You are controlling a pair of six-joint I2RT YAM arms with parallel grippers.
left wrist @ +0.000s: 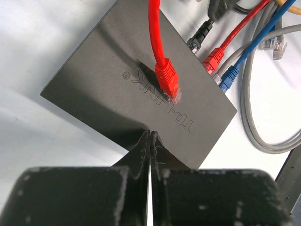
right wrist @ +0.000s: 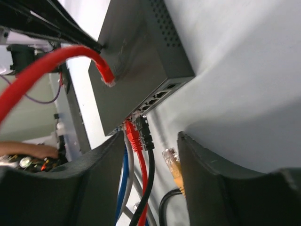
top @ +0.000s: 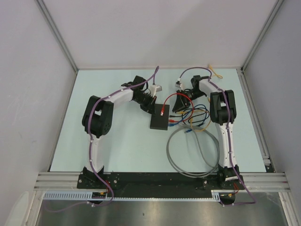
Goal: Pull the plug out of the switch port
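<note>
The switch (top: 159,121) lies flat near the middle of the pale worktop (top: 117,141), between the two arms, with its socket edge turned toward the right arm.

The left end effector (left wrist: 149,136) is fully closed, its two fingers pressed together. Their tips meet the switch's top face at the edge opposite the sockets, and it grips nothing.

A loose red plug (left wrist: 168,82) on a red cable rests on top of the switch, beside the raised lettering and in no socket.

Along the socket edge, four plugs sit in ports side by side: a black plug (left wrist: 197,37), a seated red plug, a grey plug and a blue plug (left wrist: 228,77).

The right end effector (right wrist: 150,139) hovers just off that edge with its jaws moderately apart. In the right wrist view the red and black cables run between its fingers (right wrist: 202,165), and neither pad visibly touches them, so it holds nothing that can be seen.

A yellow plug (right wrist: 171,162) lies unplugged on the worktop just inside the right finger. Farther toward the arm bases a grey cable (top: 188,169) makes a wide loop on the surface, with thinner coloured leads tangled beside the right arm.
</note>
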